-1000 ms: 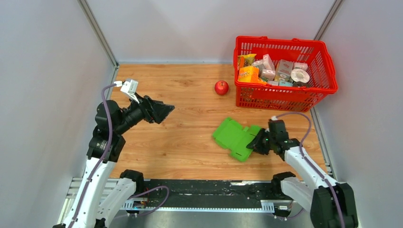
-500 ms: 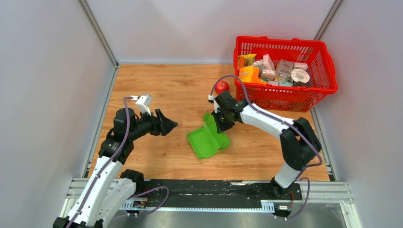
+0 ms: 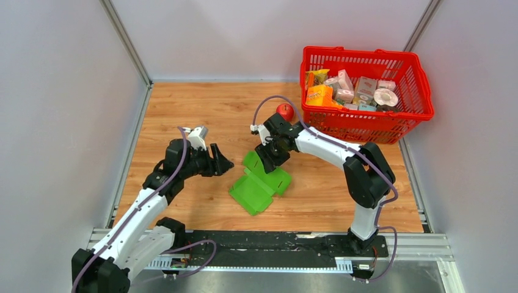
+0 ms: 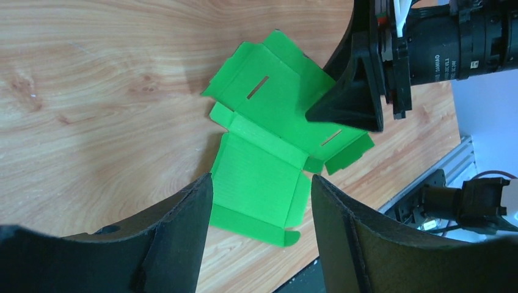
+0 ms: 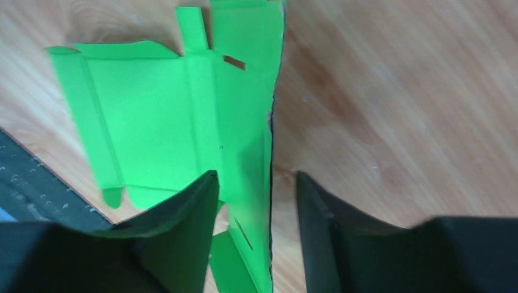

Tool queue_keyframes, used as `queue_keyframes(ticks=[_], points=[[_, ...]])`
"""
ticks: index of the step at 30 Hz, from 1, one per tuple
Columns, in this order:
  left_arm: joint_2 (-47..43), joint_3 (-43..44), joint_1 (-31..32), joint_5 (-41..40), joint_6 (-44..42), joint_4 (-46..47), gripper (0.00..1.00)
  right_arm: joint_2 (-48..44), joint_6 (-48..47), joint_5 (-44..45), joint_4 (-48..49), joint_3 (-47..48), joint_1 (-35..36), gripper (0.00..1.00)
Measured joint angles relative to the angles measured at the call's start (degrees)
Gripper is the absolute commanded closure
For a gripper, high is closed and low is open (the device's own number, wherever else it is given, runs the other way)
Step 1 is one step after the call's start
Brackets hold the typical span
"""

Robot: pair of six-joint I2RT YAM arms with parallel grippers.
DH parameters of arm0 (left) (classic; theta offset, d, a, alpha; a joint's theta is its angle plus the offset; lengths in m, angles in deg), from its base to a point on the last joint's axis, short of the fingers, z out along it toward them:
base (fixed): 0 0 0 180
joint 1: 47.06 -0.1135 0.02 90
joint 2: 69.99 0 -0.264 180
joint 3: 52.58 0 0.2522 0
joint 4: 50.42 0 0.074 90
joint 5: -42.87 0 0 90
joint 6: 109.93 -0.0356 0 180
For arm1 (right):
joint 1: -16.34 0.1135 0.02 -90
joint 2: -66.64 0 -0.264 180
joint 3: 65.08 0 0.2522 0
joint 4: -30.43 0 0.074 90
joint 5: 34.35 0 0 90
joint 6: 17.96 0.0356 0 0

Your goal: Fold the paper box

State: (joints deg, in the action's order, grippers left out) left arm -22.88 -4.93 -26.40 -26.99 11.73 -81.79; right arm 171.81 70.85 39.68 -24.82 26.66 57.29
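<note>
Right hand [image 3: 268, 162], fingers apart, straddles a raised flap of the box [image 3: 256, 190]; left hand [image 3: 227, 165], apart too, hovers at its nine o'clock.

The top camera looks down from above and behind the arm bases, taking in the whole table [image 3: 201, 110]. Both wrist cameras face down, close over the paper box [image 4: 262, 159], which all three views share.

The wooden surface [image 3: 201, 110] carries the green box [image 3: 259, 183] near its middle, an apple [image 3: 284, 112] farther back, and a red basket [image 3: 366, 129] at the far right.
</note>
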Motion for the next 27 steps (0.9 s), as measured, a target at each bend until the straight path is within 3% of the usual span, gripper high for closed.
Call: queue_keyframes(ticks=[2,4,14,19,27], points=[[0.4,0.0,0.0,-0.4,0.1,0.8,0.32,0.0,0.3,2.4,0.0,0.0,0.0,0.34],[1.5,0.0,0.0,-1.0,0.0,2.1,0.32,-0.7,1.3,5.8,1.2,-1.1,0.0,0.31],[20.6,2.9,0.4,0.2,-0.3,9.1,0.33,-9.4,6.3,11.4,4.3,-11.6,0.0,0.27],[31.2,9.5,2.0,0.4,-2.5,10.0,0.33,-11.7,7.0,9.8,8.2,-17.0,0.0,0.25],[41.0,16.2,4.7,-0.3,-7.3,10.2,0.38,-11.6,7.0,3.7,13.2,-17.0,-1.0,0.27]])
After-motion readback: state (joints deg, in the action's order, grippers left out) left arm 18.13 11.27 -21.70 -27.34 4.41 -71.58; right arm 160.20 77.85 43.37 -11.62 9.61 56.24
